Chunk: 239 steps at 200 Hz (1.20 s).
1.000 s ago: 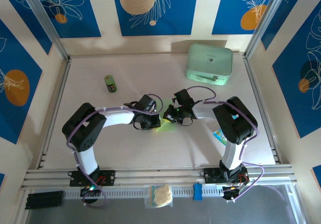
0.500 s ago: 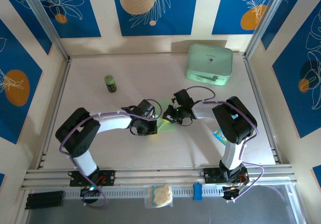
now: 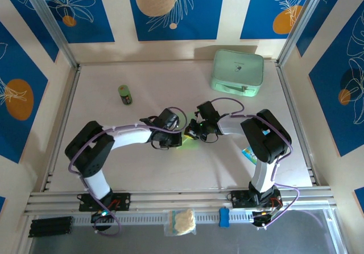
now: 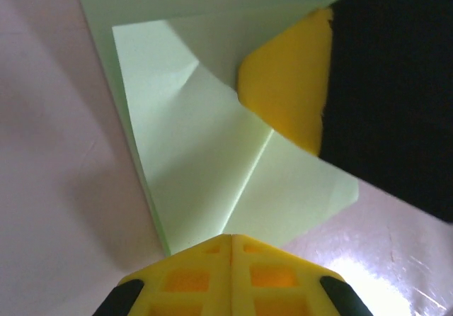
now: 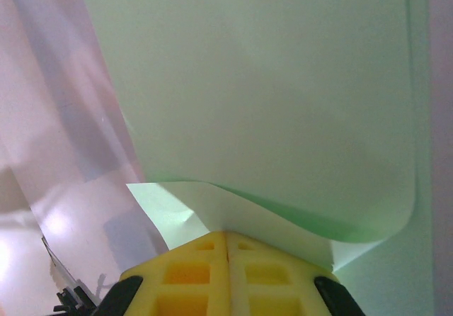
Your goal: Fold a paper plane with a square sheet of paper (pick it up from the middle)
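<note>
**Paper mid-fold between two grippers**

Overhead, the left gripper (image 3: pixel 173 137) and right gripper (image 3: pixel 194 131) meet at the middle of the table (image 3: pixel 142 171). The pale green sheet of paper (image 3: pixel 186 142) peeks out between them.

Left wrist camera: the sheet lies flat and partly folded, its flaps overlapping. The left pads are pressed together at its near edge; I cannot tell whether paper sits between them.

Right wrist camera: closed pads pinch a curled-up flap.

Risk: pulling that flap askew would set a crooked crease or drag the thin sheet across the table.
</note>
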### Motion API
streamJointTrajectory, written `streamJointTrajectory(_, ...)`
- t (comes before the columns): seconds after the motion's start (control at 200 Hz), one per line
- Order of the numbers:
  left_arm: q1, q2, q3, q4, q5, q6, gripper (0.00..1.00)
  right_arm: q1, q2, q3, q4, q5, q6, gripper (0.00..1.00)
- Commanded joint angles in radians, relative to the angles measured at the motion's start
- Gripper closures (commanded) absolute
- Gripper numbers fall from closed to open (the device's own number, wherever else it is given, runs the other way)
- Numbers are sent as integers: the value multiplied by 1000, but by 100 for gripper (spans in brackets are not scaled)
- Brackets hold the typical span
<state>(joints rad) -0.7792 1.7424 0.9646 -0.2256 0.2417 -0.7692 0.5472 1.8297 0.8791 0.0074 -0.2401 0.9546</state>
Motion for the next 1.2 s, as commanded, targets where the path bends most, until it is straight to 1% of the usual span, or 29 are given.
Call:
streamJointTrajectory(0.0,-6,40,27,-11,5,7,93,-7,82,-42,-166,106,9,98)
streamJointTrajectory(0.255,-5,60,-20,-64,-8,7,95,-18,38,-37,-127,60,-22,98)
streamJointTrajectory(0.415,-5,55,-56,-32,5,-11,96,-20,-47,-2,-118,0,-75,98)
streamJointTrajectory(0.59,-5,56,-60,-18,5,-16,97,-5,-105,-17,-109,-17,-99,98)
streamJointTrajectory(0.86,-6,46,-61,-8,14,-16,97,31,-59,-50,-48,-40,-74,98)
streamJointTrajectory(1.191,-3,6,-49,-5,18,-10,97,31,-25,-22,-62,-35,-83,98)
